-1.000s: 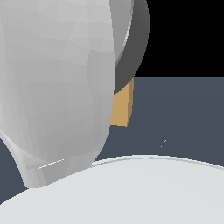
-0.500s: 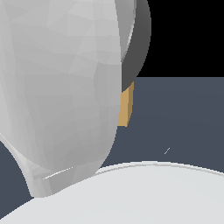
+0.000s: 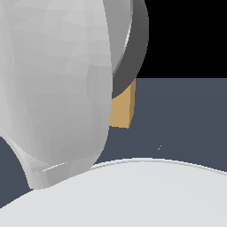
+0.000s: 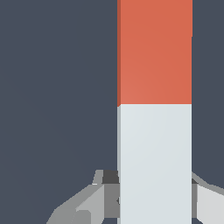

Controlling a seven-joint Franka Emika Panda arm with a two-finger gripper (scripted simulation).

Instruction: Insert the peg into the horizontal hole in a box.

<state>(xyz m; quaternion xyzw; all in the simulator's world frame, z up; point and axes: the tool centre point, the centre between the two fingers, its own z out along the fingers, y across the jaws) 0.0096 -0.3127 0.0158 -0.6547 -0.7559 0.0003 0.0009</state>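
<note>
I see the peg [image 4: 155, 113] seated between my pincer's [image 4: 154, 199] fingers [image 4: 83, 205], which are clamped on its pale grey-white part; the orange-red part runs straight out ahead of the pincer over dark floor. In the exterior view the arm [image 3: 57, 88] hides most of the box [image 3: 122, 108]; its hole is hidden.

The arm [image 3: 57, 88] is a bulky, smooth shell of pale grey-white, faintly faceted, edged by a dark grey ring [image 3: 137, 57]. A wide white rounded body part [image 3: 146, 195] curves across the foreground. In the wrist view the gripper [image 4: 155, 192] has angular mid-grey fingers [image 4: 94, 199], with darker grey pads on their inner sides.
</note>
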